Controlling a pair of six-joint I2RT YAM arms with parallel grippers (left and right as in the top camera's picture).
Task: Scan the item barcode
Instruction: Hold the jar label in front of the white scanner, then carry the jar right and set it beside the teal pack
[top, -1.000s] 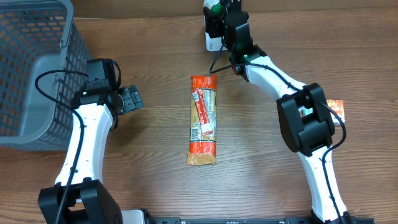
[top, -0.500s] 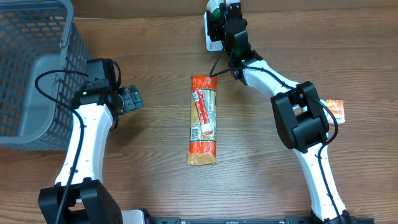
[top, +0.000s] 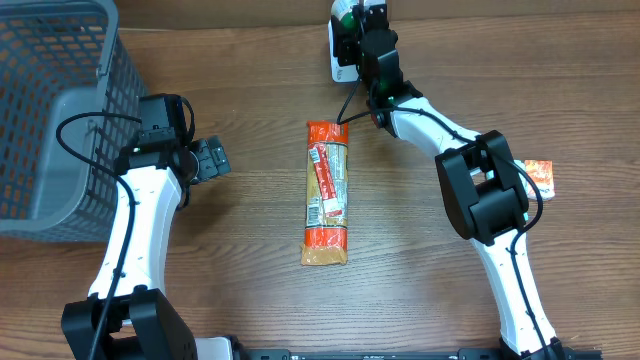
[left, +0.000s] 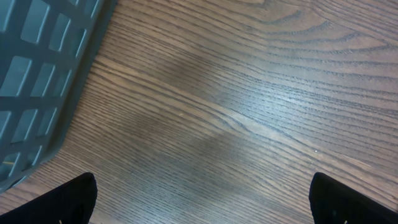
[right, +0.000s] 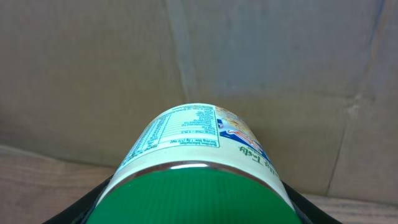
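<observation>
**Overhead.** The right tool (top: 356, 22) is stretched to the far edge of the table (top: 420, 290). It is closed on a can (top: 345, 14), of which only a sliver of green shows at the top of the frame. Just beside it, on the near side, stands a white object (top: 338, 64); I cannot tell whether that is the scanner. An orange packet (top: 327, 192) lies flat mid-table with its long axis running near to far, well apart from both tools. A small orange sachet (top: 540, 175) sits at the right and a grey basket (top: 100, 70) at the left. The left tool (top: 212, 158) hovers between the basket and the packet.

**Left wrist.** Its jaws are spread wide and hold nothing. Below them are only bare wood and a corner of the basket.

**Right wrist.** The can fills the lower frame, with dark fingers (right: 93, 208) hugging it on either flank. Its green lid (right: 193, 199) faces the camera. The long axis therefore points away from the wrist, toward the cardboard wall (right: 93, 74) beyond the table. The label (right: 186, 134) shows its nutrition panel uppermost, and no barcode is visible from here.

The step in hand looks like presenting the can for scanning. The next move probably calls for rolling the wrist until the barcode panel, wherever it sits around the wall, faces the reader. The can then needs holding steady, with a firm grip, since a round wall could twist between the jaws.
</observation>
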